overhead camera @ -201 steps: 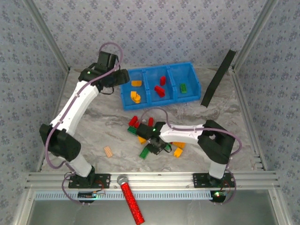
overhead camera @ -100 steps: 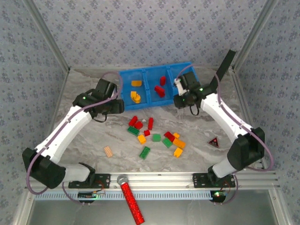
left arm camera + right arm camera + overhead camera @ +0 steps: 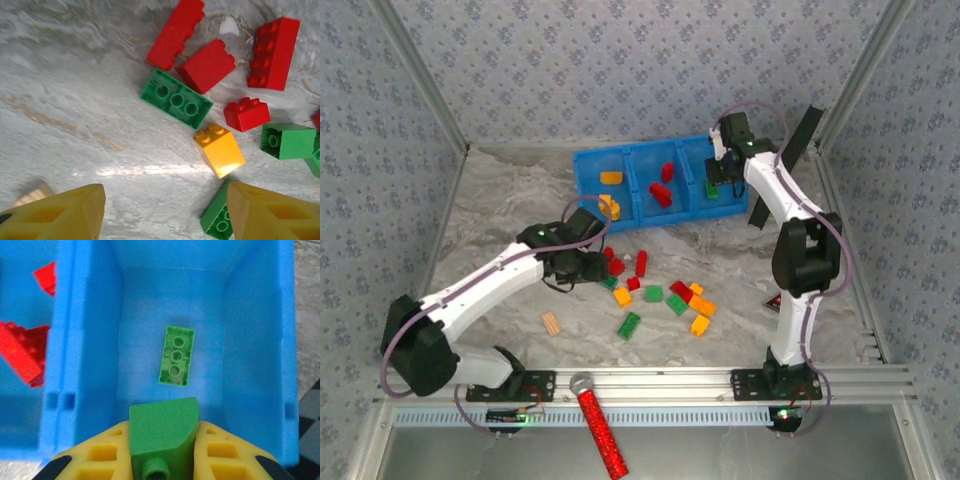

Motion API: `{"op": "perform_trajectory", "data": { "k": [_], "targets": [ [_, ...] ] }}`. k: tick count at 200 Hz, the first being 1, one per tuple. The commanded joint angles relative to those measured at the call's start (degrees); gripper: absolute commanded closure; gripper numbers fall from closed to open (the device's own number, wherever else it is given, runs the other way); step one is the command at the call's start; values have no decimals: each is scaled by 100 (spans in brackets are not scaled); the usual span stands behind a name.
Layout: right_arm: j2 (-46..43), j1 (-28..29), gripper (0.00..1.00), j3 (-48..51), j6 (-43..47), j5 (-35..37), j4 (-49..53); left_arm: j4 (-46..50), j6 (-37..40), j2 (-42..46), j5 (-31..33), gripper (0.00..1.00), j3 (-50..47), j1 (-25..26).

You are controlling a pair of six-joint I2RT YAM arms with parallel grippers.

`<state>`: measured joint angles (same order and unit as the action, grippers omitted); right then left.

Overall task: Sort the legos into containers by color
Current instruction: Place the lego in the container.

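Note:
The blue three-compartment tray [image 3: 582,190] stands at the back. Its left compartment holds yellow-orange legos [image 3: 610,207], the middle red ones [image 3: 662,190], and the right a flat green one [image 3: 711,188] [image 3: 176,356]. My right gripper [image 3: 718,150] [image 3: 163,450] hangs above the right compartment, shut on a green lego [image 3: 162,432]. Loose red, green and yellow-orange legos [image 3: 665,295] lie mid-table. My left gripper [image 3: 588,265] [image 3: 165,205] is open at the left edge of that pile. Below it are bare table, a yellow-orange brick [image 3: 220,150] and a green brick [image 3: 218,215] by its right finger.
A tan ridged block [image 3: 552,323] [image 3: 32,192] lies left of the pile. A red glittery stick [image 3: 600,425] rests on the near rail. A black strip [image 3: 790,160] leans at the back right, and a small dark triangle [image 3: 776,300] lies near the right arm.
My right gripper left the pile with the green lego and now hangs over the tray's right compartment. My left gripper swung from beside the tray down to the pile.

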<state>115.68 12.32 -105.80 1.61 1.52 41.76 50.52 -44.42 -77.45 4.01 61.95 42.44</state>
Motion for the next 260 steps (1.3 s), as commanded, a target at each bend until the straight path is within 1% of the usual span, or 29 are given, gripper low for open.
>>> {"op": "perform_trajectory", "data": {
  "k": [1,40,85,133,173,184,196,229,260],
  "targets": [
    [554,-35,77,-618,196,-149,148,-190,-608,-220,-111,34,156,227],
    [1474,-30,75,-1435,288,-266,325,-203,-854,-699,-224,34,240,569],
    [1908,-14,72,-1584,303,-195,243,-169,-1033,-1237,-294,34,361,738],
    [1995,-30,69,-1479,358,-242,81,-367,-1140,-1664,-530,34,418,841],
    [1991,-37,62,-1479,367,-273,52,-454,-1317,-1873,-644,34,476,909],
    [1984,-45,62,-1479,364,-274,45,-488,-1370,-1923,-681,34,483,930],
    [1970,-54,61,-1479,367,-307,55,-516,-1417,-1986,-682,34,495,944],
    [1900,-63,55,-1427,367,-335,49,-513,-1494,-2146,-633,34,480,979],
    [1767,-63,52,-1365,361,-354,58,-481,-1569,-2213,-509,34,449,986]
  ]
}}
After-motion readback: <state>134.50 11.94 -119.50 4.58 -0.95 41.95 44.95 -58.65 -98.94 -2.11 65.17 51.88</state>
